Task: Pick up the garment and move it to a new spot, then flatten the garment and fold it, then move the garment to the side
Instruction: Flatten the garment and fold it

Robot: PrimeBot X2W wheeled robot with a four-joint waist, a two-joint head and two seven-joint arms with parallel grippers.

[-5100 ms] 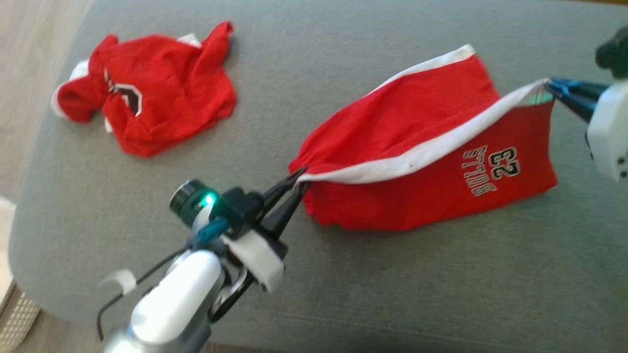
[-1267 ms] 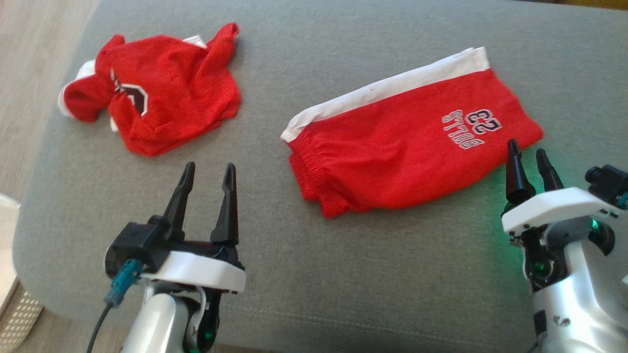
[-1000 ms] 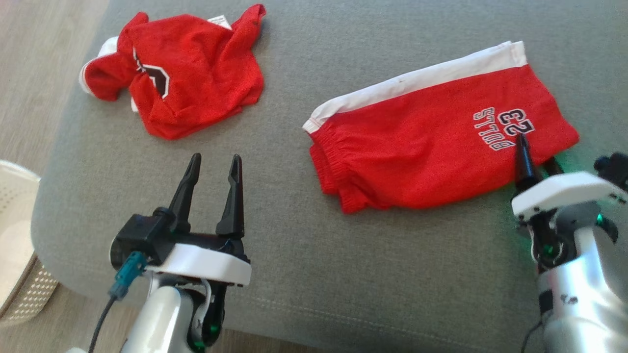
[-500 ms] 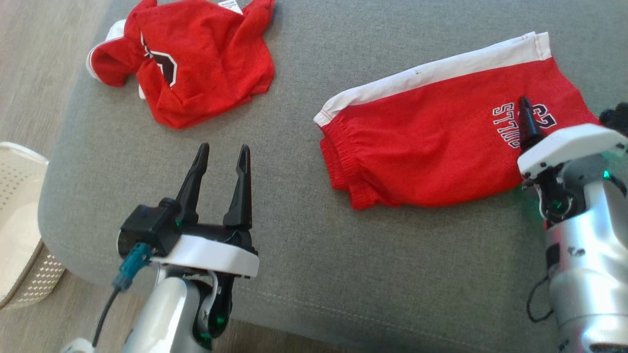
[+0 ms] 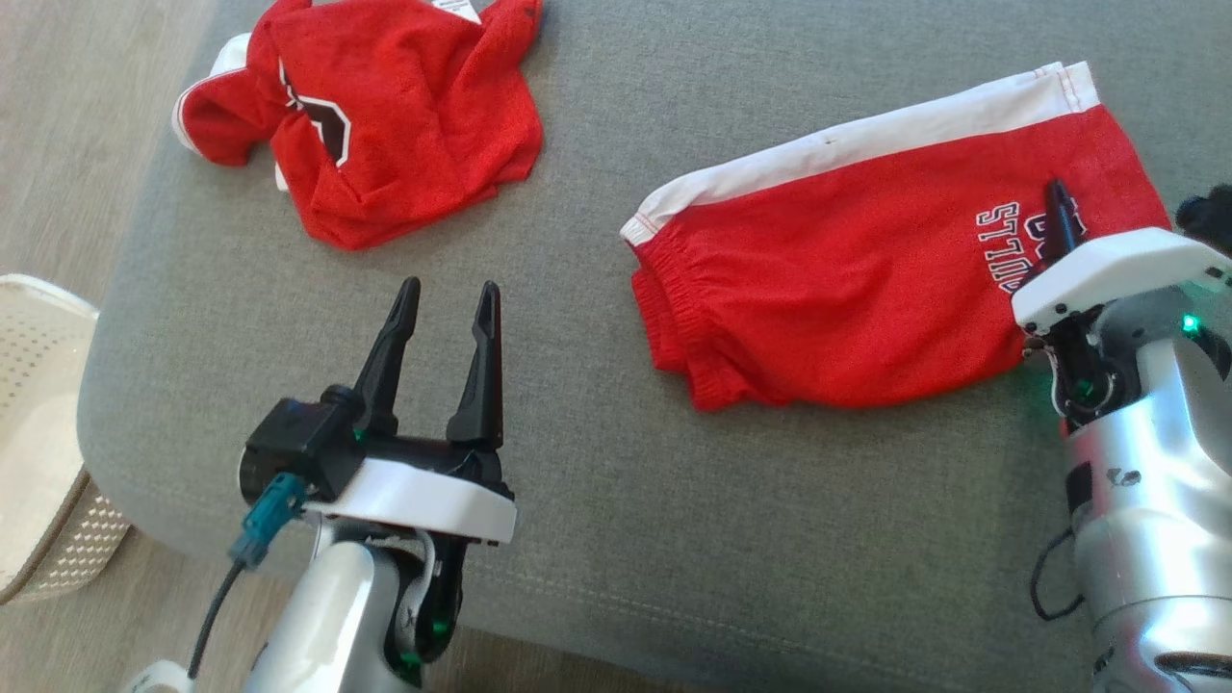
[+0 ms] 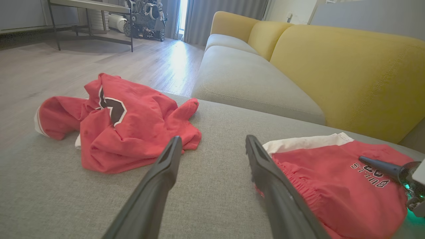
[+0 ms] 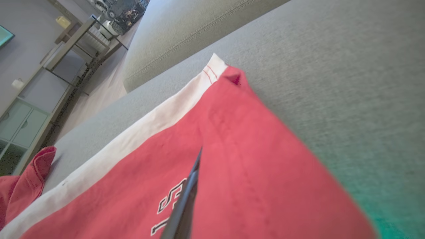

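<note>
Shorts (image 5: 847, 289), red, are lying right of the crumpled jersey (image 5: 404, 135), long axis running away from it. My right gripper (image 5: 1059, 197) is clenching their far end; my left gripper (image 5: 450, 294) is hanging released, nearer the jersey.

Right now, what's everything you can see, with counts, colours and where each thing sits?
shorts: one, red with white stripe, folded, right part of the cushion
crumpled garment: one, red, cushion's far left
cushion: one, grey, under both garments
basket: one, white, on the floor at left
sofa: one, yellow backs, beyond the cushion
left gripper: one, dark fingers, open over bare cushion
right gripper: one, dark fingers, shut on the shorts' right edge
</note>
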